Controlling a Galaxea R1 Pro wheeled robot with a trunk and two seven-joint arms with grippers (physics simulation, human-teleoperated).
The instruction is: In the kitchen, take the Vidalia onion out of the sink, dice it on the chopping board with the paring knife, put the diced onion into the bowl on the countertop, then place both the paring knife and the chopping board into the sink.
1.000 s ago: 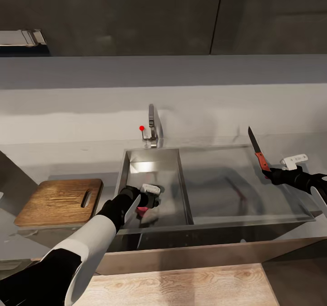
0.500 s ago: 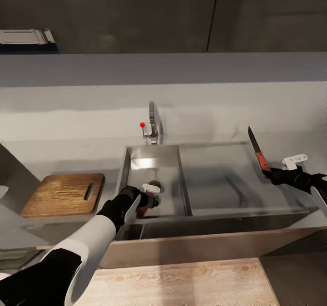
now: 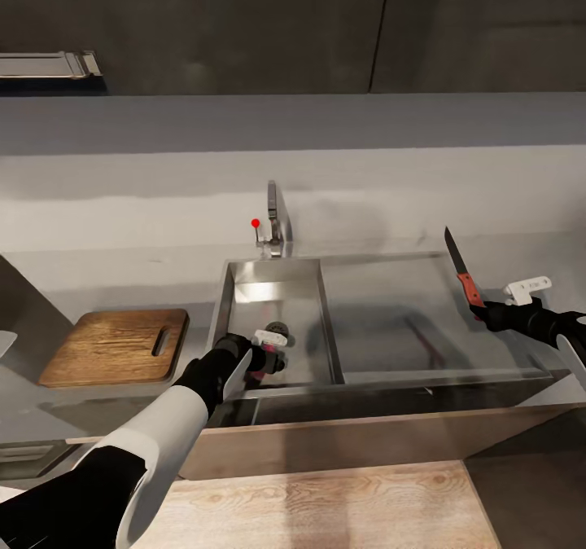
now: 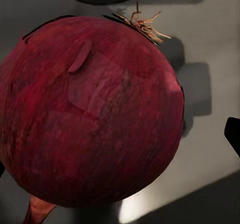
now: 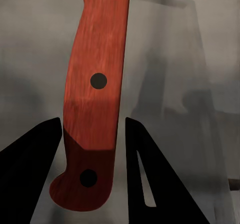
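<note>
The reddish-purple Vidalia onion [image 4: 95,109] lies on the floor of the steel sink [image 3: 277,288], close to the drain. My left gripper [image 3: 273,363] reaches down into the basin and stands open around the onion [image 3: 255,375], with a gap between the bulb and the one fingertip [image 4: 233,136] that shows. My right gripper [image 3: 482,309] hovers over the countertop [image 3: 391,321] right of the sink, shut on the paring knife [image 3: 462,274] by its red-orange handle [image 5: 95,94], blade pointing up and away. The chopping board [image 3: 114,345] lies flat on the counter left of the sink.
A chrome tap [image 3: 275,223] with a red dot stands behind the basin. Dark upper cabinets [image 3: 244,28] hang above the grey wall. A white sliver [image 3: 4,343] at the left edge beside the board could be the bowl; I cannot tell. Wood-plank floor [image 3: 325,508] lies below the counter front.
The whole picture shifted slightly, so the camera moved. The drain now shows just beyond my left gripper, which stays around the onion. The right gripper holds the knife in the same place.
</note>
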